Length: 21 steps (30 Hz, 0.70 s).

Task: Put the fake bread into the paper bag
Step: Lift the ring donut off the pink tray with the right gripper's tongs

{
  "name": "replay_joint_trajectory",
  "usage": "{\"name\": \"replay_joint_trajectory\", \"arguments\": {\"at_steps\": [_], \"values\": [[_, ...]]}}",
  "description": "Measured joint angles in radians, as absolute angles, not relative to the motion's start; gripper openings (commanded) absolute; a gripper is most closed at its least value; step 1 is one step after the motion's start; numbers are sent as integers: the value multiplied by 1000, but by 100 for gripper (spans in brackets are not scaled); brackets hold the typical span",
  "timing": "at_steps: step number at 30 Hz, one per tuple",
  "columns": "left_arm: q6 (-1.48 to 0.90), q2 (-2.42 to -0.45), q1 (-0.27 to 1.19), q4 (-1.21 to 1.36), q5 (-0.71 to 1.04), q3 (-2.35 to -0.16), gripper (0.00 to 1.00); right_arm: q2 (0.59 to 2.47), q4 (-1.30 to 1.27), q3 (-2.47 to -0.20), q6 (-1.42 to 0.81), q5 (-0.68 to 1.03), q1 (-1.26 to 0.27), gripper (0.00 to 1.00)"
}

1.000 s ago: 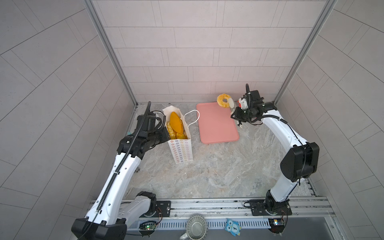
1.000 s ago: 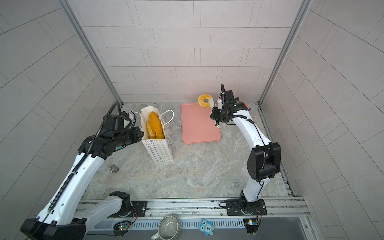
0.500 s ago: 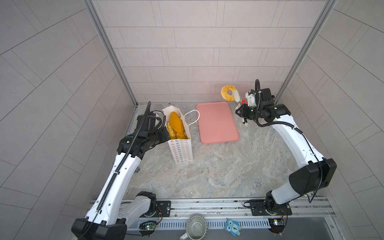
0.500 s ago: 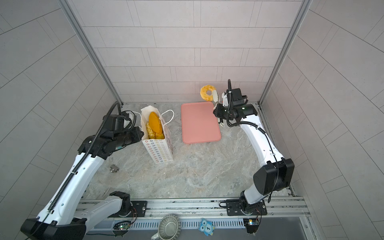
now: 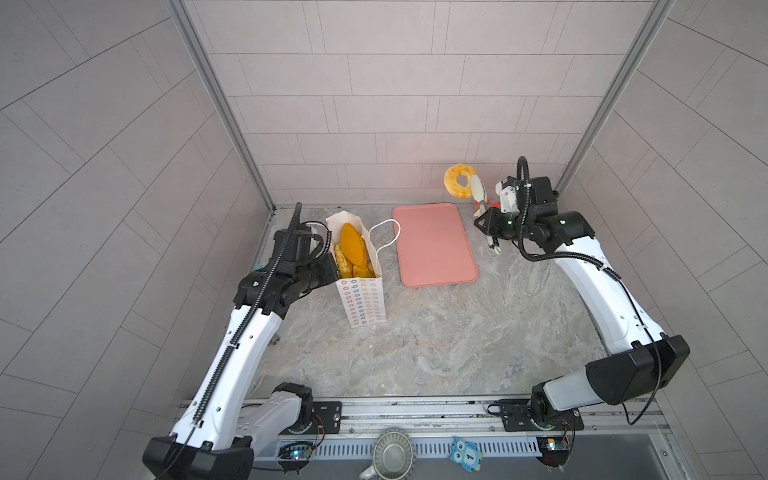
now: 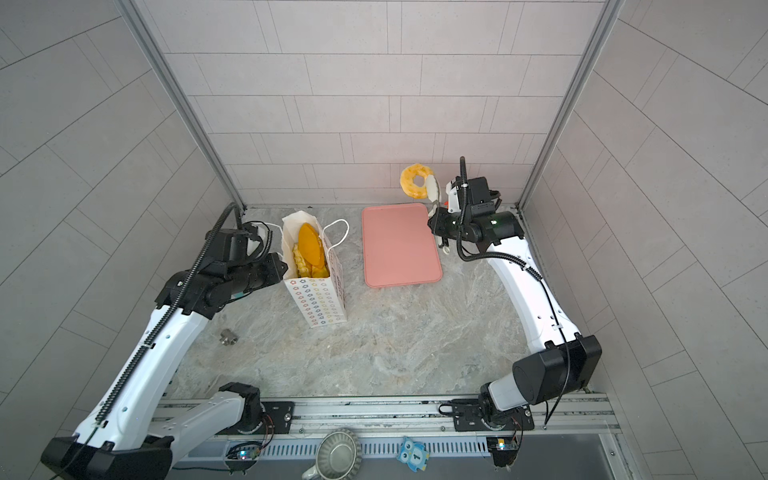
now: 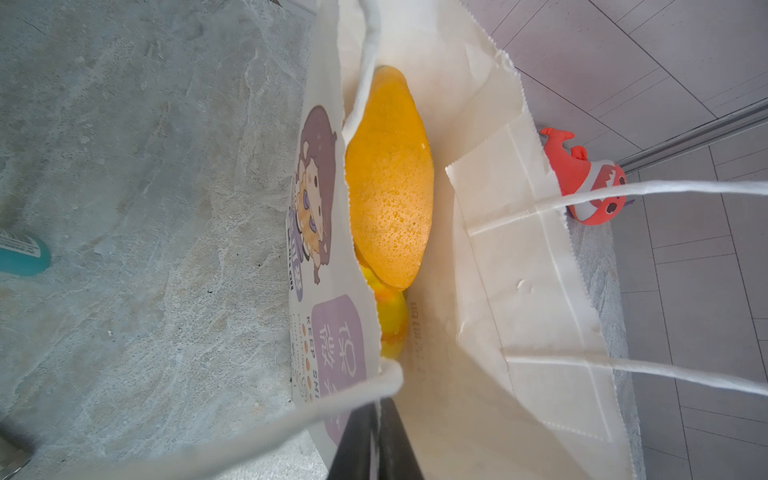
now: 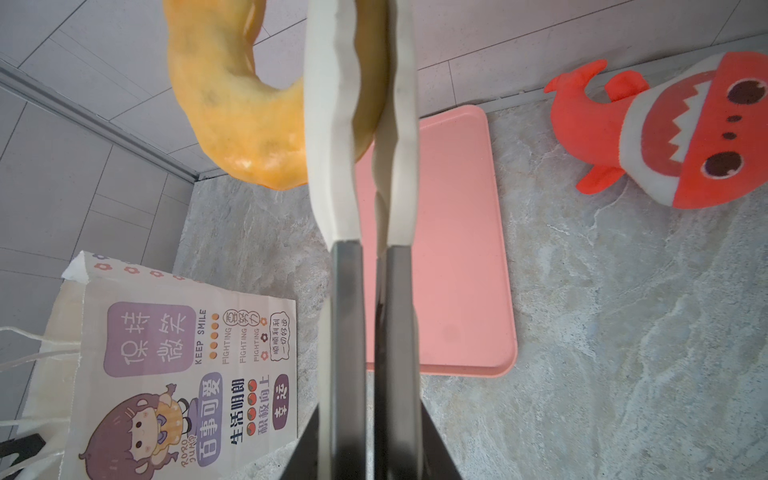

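Doughnut (image 5: 449, 185) raised beyond tray (image 5: 432, 245) far corner, ring wall pinched tight by R gripper (image 5: 476, 185); judged light, squashy. Bag (image 5: 361, 299) nipped by L gripper (image 7: 374, 440).

Pink tray (image 5: 434, 245), plush shark (image 8: 681, 133), maybe teal tube (image 7: 23, 253)

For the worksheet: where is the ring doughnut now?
Both top views: the ring doughnut hangs in the right hand, near the pink tray's far right corner.

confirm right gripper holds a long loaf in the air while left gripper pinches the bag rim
Not a long loaf: the right wrist view shows the right gripper shut on a ring doughnut, in the air. The left gripper does pinch the rim of the paper bag.
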State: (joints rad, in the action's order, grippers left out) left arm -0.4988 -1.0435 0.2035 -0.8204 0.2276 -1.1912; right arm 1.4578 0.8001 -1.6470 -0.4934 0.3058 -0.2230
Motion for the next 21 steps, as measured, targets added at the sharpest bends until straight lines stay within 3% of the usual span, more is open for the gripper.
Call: {"name": "replay_joint_trajectory", "arguments": {"at_steps": [21], "values": [[-499, -1045, 204, -822, 231, -1206, 10, 1429, 921, -1852, -422, 160, -458, 27]]}}
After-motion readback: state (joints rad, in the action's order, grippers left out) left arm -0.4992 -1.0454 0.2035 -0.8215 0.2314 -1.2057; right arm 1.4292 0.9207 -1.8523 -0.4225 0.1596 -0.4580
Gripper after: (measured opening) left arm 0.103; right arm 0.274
